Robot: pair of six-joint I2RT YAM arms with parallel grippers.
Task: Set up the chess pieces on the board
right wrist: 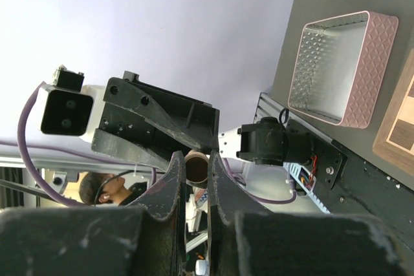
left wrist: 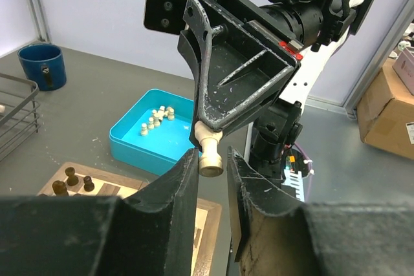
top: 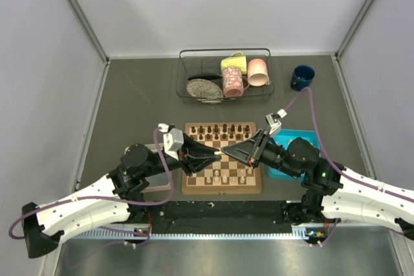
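Centre frame, above the board [top: 223,183], the right gripper [top: 228,151] clamps a cream piece [left wrist: 210,158]. The left gripper [top: 218,153], part-open, brackets its base unclamped, apparently for a handover.

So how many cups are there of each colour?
Yellow cup: 1
Plain pink cup: 1
Patterned pink cup: 1
Blue cup: 1
Total: 4
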